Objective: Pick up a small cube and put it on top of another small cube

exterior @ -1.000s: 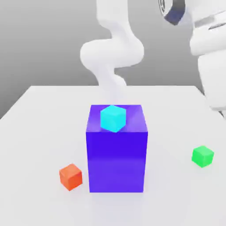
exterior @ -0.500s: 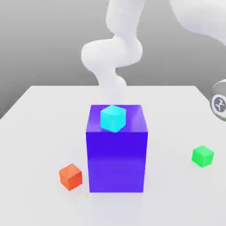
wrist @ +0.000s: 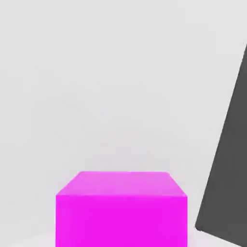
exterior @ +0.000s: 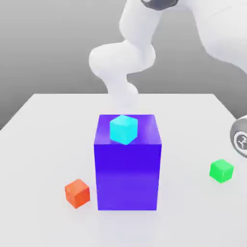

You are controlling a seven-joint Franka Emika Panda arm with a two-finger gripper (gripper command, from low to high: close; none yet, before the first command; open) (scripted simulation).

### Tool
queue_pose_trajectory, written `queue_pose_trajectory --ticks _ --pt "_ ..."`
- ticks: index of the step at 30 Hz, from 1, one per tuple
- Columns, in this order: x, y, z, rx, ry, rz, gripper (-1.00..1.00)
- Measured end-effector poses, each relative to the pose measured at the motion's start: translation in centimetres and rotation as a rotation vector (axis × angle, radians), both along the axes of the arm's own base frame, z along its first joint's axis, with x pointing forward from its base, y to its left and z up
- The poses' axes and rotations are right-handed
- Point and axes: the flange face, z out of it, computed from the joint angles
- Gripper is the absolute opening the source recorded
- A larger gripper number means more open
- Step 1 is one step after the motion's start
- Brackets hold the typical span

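1. Exterior view: the arm (exterior: 219,31) reaches over the desk (exterior: 43,144) toward the exterior view's right, its rounded lower part (exterior: 240,140) near the green cube (exterior: 222,171). That cube probably lies nearer the fingers than the cyan cube (exterior: 124,129) on the blue block (exterior: 128,176), or the orange cube (exterior: 77,193) beside the block. Any of the three might be the one to stack on — the task doesn't say which.

2. Hand view: the magenta cube (wrist: 121,221) is close ahead of the hand, out toward the fingers, its near face square-on. The fingers are drawn in narrow, but I cannot tell whether they grip it. A dark grey slab (wrist: 229,159) stands beside it, a gap between. The lift turns on the cube sitting right between the fingers — a grip worth confirming first.
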Motion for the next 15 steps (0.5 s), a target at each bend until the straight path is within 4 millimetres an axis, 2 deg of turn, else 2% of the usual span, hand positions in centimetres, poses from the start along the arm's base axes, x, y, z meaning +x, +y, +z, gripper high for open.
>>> queue_pose_trajectory --ticks 7,15 --pt "-8.7 0.6 2.2 -0.001 0.033 0.014 -1.0" --pt "-20.0 0.3 4.4 -0.001 0.02 0.096 -1.0"
